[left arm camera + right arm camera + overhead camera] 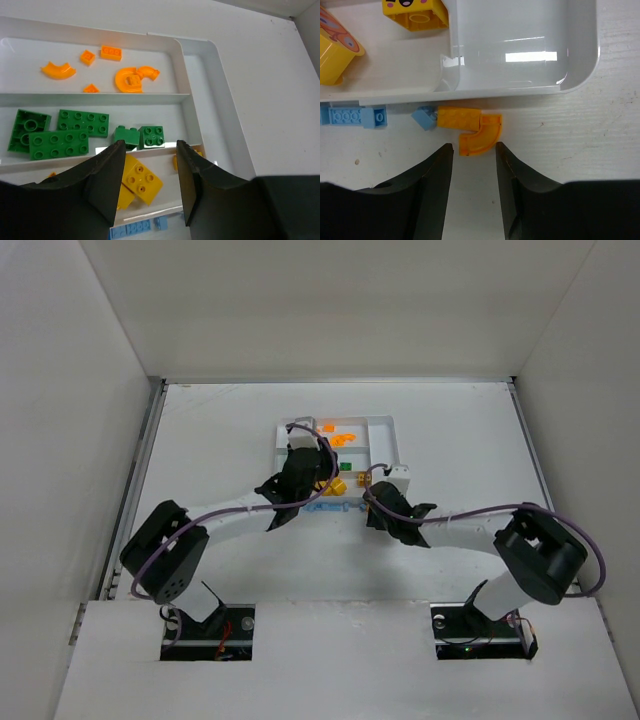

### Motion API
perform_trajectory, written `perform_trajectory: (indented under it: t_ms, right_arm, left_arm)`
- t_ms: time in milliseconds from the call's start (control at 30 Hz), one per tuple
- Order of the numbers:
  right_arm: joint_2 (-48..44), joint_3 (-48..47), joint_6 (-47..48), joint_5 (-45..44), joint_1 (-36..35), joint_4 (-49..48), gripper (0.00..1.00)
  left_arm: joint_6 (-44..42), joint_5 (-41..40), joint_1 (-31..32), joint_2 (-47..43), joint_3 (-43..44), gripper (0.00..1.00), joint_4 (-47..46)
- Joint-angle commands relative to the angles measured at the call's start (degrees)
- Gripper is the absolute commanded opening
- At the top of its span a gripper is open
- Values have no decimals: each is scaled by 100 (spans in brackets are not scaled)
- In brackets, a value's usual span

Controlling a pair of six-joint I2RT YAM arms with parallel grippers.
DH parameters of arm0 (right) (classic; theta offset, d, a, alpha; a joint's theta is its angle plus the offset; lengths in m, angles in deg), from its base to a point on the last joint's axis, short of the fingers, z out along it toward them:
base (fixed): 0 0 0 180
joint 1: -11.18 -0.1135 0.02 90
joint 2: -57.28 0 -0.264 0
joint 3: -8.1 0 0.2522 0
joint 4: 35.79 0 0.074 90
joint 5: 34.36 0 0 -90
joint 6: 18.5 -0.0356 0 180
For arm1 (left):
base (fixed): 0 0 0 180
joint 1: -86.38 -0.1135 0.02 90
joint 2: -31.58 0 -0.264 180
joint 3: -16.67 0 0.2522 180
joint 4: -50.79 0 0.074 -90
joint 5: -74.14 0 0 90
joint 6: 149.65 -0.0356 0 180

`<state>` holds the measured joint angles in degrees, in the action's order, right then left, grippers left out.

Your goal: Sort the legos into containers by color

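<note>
Orange curved lego (479, 141) and orange brick (459, 119) lie on table (580, 150) just beside tray (520, 91), 12 o'clock of right gripper (472, 150), jaws apart. Left gripper (150, 150), jaws apart, over yellow brick (141, 182) in tray; green legos (60, 132) at 10 o'clock.

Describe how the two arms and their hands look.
The left arm and right arm are white tubes with bulky black joints; a purple cable loops along each. The left hand and right hand each have two broad matte-black fingers with rounded tips.
</note>
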<state>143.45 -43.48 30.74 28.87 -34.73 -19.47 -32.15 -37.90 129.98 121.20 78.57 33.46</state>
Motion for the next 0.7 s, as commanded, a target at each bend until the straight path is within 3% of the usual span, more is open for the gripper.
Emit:
perform_trajectory:
  t_ms: [0, 233, 367, 667]
  right_arm:
    - [233, -260, -20, -522, -142, 393, 46]
    - [523, -542, -231, -1041, -168, 754, 56]
    - [699, -647, -240, -1033, -159, 737, 57]
    - [1016, -850, -310, -1006, -317, 710, 35]
  left_arm:
    - [53, -195, 57, -489, -383, 42, -231]
    - [211, -239, 224, -1122, -1069, 42, -283]
    - [229, -239, 250, -1351, -1315, 42, -301]
    - [167, -204, 224, -1316, -1536, 42, -486]
